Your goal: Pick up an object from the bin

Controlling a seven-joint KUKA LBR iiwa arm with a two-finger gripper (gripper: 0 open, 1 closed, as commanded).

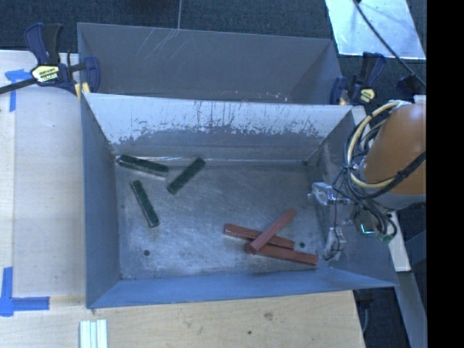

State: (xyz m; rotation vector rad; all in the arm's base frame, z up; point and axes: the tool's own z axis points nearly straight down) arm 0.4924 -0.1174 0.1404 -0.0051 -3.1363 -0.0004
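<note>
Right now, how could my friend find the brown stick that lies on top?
Start at the grey bin and look at the front-right part of its floor, beside the gripper. Three reddish-brown sticks are piled there. Yours is the top stick, slanting up to the right across the two that run nearly level.

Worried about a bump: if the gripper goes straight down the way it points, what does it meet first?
Probably the right end of the lowest reddish-brown stick, just beside the gripper; otherwise the bin floor by the right wall. Depth is unclear.
</note>
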